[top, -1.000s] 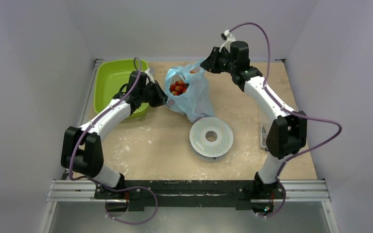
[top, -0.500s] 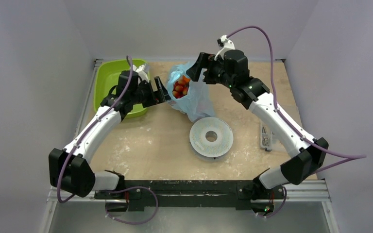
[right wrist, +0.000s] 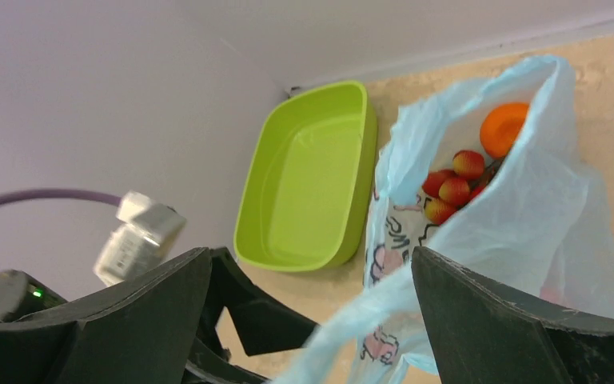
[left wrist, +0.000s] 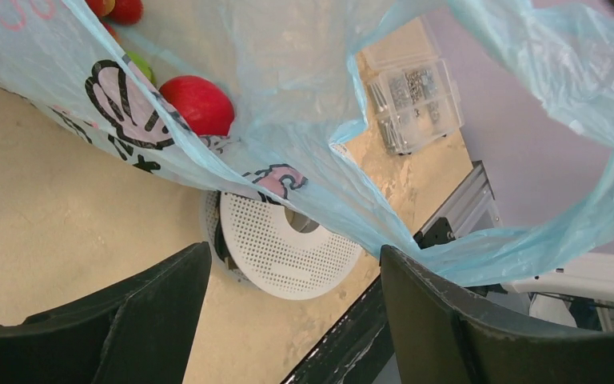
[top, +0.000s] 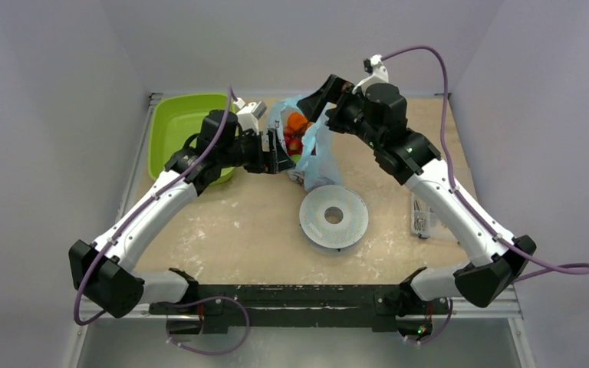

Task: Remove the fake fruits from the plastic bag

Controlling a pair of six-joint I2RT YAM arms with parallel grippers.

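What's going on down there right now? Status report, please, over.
Left gripper open, right gripper open; plastic bag film hangs loose between the right one's fingers. Fake fruits inside the bag, none out. White disc close beside the bag.

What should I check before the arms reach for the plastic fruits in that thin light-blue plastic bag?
1. Left gripper open: ok.
2. Right gripper open: ok.
3. Thin light-blue plastic bag mouth gaping: ok.
4. Glossy orange plastic fruit and small red plastic fruits exposed: ok.
5. Right gripper free of bag film: not ok, a handle strip runs between its fingers.
6. Fruit count inside: cannot tell; film hides some.
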